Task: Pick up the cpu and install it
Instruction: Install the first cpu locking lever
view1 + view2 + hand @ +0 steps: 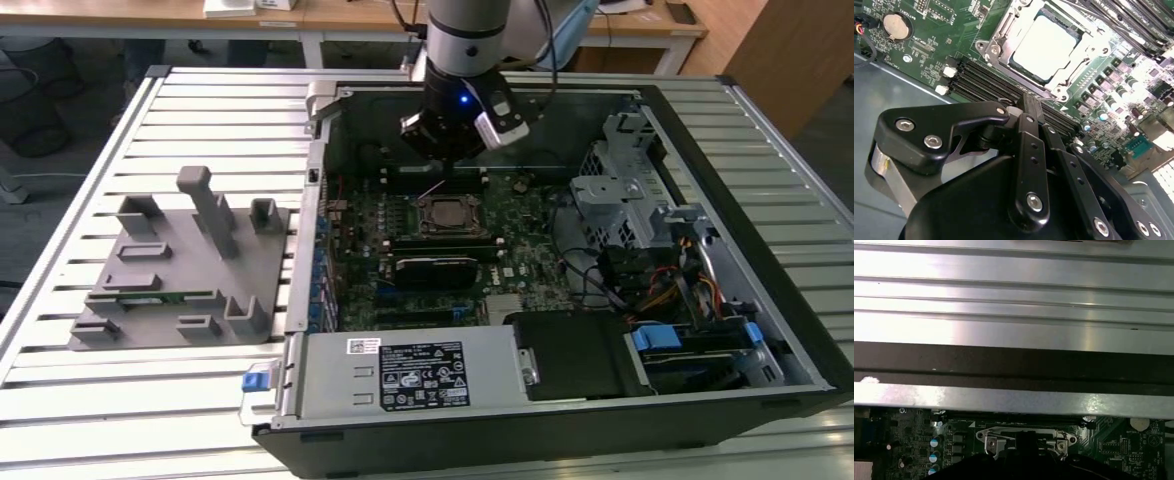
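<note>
On the exterior view's left, a grey fixture (180, 275) with a green memory stick (150, 296) lies on the slatted bench (80, 400) beside the open computer case (534, 390). Inside, the cpu (1046, 45) sits in the motherboard's socket frame (442, 214), silvery top up. Just beyond it the gripper (1029, 107) hangs with fingers drawn together, grasping nothing, at the far side of the motherboard (521, 215).
</note>
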You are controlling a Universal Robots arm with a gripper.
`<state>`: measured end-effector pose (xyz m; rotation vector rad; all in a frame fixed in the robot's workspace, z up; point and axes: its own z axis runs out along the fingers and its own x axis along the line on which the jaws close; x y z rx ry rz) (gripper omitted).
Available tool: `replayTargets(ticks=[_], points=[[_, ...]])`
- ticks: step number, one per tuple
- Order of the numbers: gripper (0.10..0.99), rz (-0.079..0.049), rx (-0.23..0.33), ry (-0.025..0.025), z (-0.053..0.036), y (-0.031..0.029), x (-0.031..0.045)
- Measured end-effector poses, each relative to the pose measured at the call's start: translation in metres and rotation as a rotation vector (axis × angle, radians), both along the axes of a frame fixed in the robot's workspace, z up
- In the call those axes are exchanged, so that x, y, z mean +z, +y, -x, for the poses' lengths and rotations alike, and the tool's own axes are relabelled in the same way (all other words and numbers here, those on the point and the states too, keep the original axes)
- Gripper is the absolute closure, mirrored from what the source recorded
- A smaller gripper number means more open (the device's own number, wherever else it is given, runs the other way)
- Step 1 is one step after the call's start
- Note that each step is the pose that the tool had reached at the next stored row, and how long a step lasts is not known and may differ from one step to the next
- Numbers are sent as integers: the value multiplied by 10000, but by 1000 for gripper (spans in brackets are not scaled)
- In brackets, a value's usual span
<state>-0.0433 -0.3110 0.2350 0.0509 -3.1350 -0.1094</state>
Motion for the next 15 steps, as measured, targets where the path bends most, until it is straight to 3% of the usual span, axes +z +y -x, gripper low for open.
replayTargets(ticks=[15], points=[[980, -1, 1, 0, -107, 41, -105]])
